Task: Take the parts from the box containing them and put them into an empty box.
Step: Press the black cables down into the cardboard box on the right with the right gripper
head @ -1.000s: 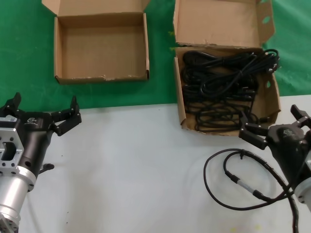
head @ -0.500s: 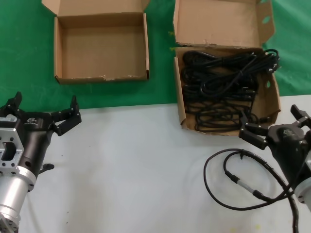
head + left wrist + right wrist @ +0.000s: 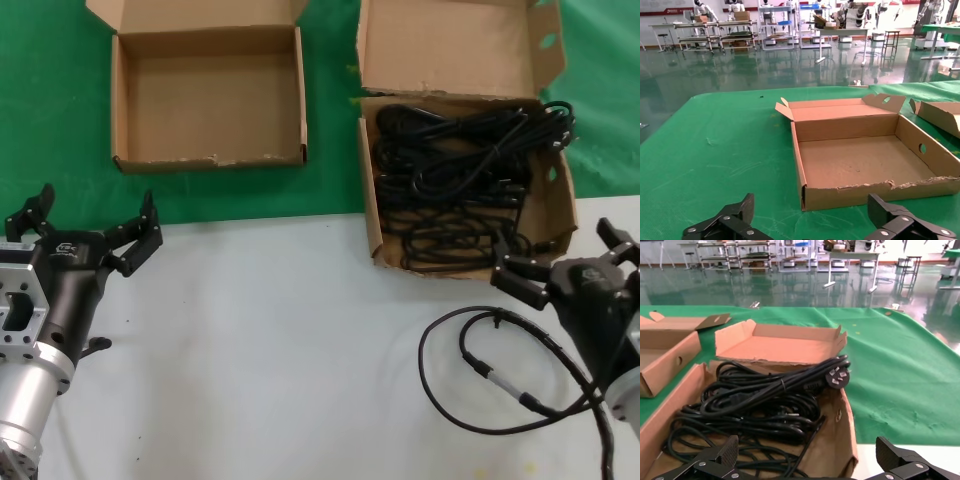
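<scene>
Several thin black coiled power cords (image 3: pixel 455 170) lie piled in the brown cardboard box (image 3: pixel 556 200) at the far right, its big lid flap open behind. They also show in the right wrist view (image 3: pixel 765 395), one plug resting on the box wall (image 3: pixel 837 432). The empty squarish box (image 3: pixel 200 100) sits at the far left on the green cloth and also shows in the left wrist view (image 3: pixel 850 195). My right gripper (image 3: pixel 560 250) is open and empty just in front of the cord box (image 3: pixel 807 447). My left gripper (image 3: pixel 95 210) is open and empty in front of the empty box (image 3: pixel 812 207).
A thicker looped black cable (image 3: pixel 490 370) with a silver-white connector lies on the white table by my right arm. The green cloth (image 3: pixel 40 120) covers the far half of the table, under both boxes.
My left gripper has begun to close its fingers. The right gripper, boxes and cords have not visibly moved.
</scene>
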### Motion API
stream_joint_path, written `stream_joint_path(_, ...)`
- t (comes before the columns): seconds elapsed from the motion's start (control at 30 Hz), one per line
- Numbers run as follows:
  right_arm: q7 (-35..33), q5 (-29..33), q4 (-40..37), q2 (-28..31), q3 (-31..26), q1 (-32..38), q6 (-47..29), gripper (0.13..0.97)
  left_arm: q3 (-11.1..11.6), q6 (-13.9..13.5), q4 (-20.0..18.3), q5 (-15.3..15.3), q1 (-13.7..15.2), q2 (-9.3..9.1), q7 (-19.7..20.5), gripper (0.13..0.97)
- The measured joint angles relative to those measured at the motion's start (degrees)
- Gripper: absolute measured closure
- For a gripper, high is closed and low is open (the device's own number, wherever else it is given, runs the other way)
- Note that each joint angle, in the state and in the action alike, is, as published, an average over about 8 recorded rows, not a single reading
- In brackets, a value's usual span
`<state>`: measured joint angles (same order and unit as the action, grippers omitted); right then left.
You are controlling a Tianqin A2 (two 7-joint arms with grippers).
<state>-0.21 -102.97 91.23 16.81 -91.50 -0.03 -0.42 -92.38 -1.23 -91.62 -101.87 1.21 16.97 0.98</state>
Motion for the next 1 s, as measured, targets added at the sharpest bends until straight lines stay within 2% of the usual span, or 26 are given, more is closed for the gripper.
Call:
stream_joint_path(0.07, -0.3, 0.2, -0.4, -0.2, 0.0, -0.1, -0.4, 0.129, 0.0, 0.0, 0.0, 0.0, 0.0, 0.00, 0.0, 0.272)
stream_joint_path(0.27, -1.6, 1.2, -0.2, 2.9, -2.5, 0.0, -0.7, 0.129, 0.0, 0.0, 0.0, 0.0, 0.0, 0.00, 0.0, 0.397)
stream_joint_path(0.33, -2.3, 1.0, 0.5, 5.8, -4.7, 0.4, -0.1, 0.129, 0.0, 0.0, 0.0, 0.0, 0.0, 0.00, 0.0, 0.439)
stream_joint_path(0.47, -5.4, -0.4, 2.5, 13.9, -10.5, 2.6, 1.6, 0.129, 0.0, 0.0, 0.0, 0.0, 0.0, 0.00, 0.0, 0.439)
stream_joint_path(0.57, -7.8, 0.2, 3.9, 20.1, -14.9, 5.5, 1.5, 0.129, 0.0, 0.0, 0.0, 0.0, 0.0, 0.00, 0.0, 0.520)
stream_joint_path(0.73, -7.8, 9.0, 5.2, 27.7, -20.0, 12.2, -3.9, 0.129, 0.0, 0.0, 0.0, 0.0, 0.0, 0.00, 0.0, 0.655)
stream_joint_path(0.77, -7.4, 11.6, 5.2, 28.7, -20.6, 13.8, -5.8, 0.129, 0.0, 0.0, 0.0, 0.0, 0.0, 0.00, 0.0, 0.655)
stream_joint_path(1.0, -5.6, 29.2, 4.6, 30.8, -23.5, 24.8, -20.6, 0.129, 0.0, 0.0, 0.0, 0.0, 0.0, 0.00, 0.0, 0.798)
